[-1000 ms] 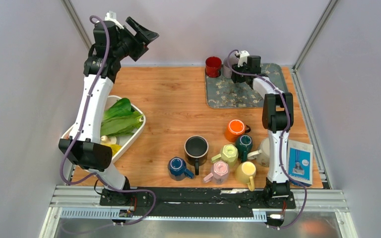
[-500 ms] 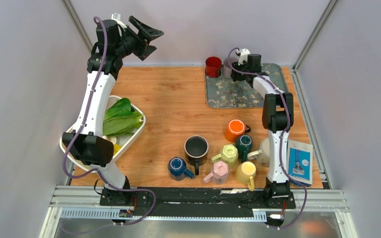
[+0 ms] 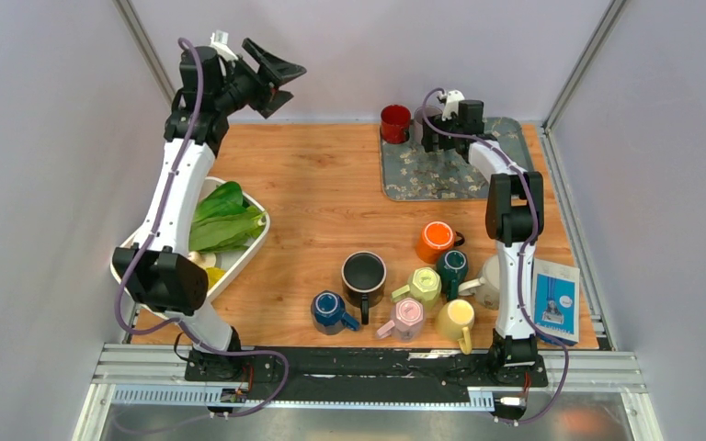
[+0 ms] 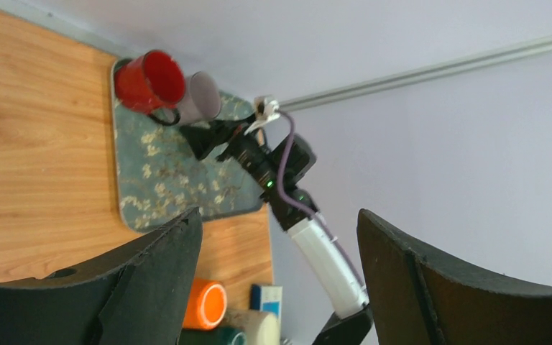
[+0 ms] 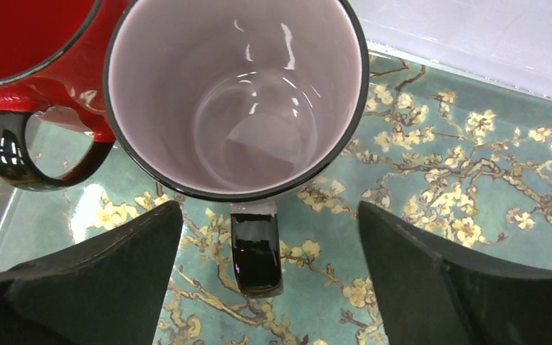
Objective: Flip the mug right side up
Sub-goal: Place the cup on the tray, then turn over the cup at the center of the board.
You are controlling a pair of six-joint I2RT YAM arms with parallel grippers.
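Close to the arm bases, a cluster of mugs (image 3: 420, 287) sits on the tabletop (image 3: 322, 184), with neither arm near it. Farther back, on the floral mat (image 3: 427, 179), the lilac mug (image 5: 237, 93) stands upright, mouth up and empty, just beside the red mug (image 3: 394, 121). The right hand (image 5: 267, 215) hovers just above it, released, its fingers spread to either side of the black handle and gripping nothing. High at the far left, the left hand (image 3: 276, 81) gapes empty. The turning looks done; only drawing clear seems left.
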